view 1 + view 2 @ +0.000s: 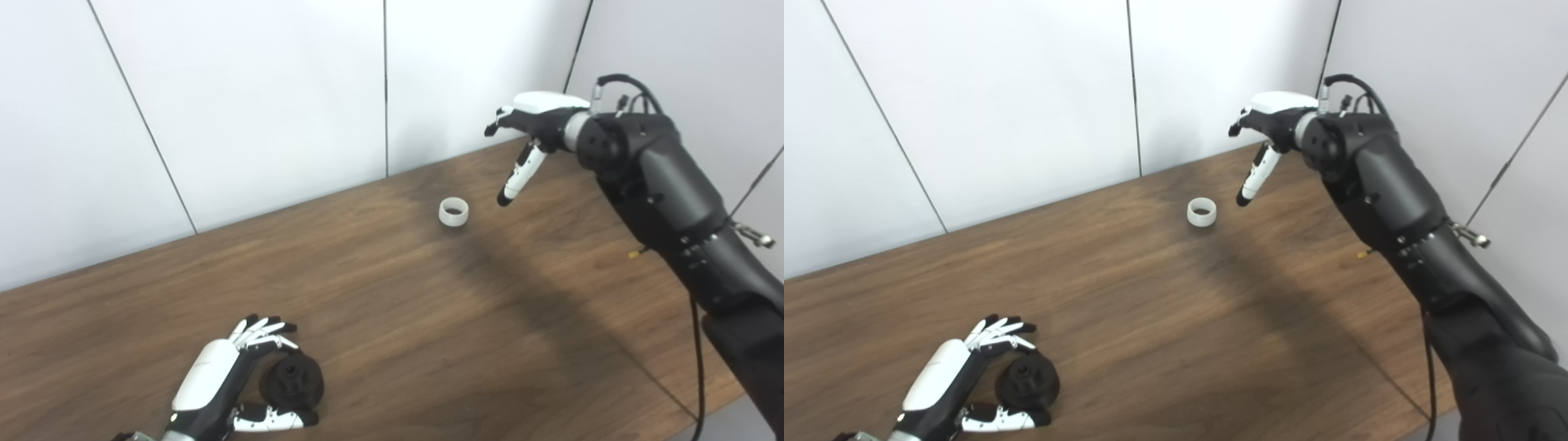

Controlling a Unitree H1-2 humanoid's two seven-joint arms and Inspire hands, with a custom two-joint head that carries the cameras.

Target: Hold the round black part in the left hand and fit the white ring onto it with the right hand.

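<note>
Left hand (211, 383) cups the black part (293, 383) on the table (429, 318), fingers spread around it, not clamped, set up to grip. Right hand (530, 131) is open, empty, hovering just right of the ring (454, 213), thumb down for a pinch.
</note>
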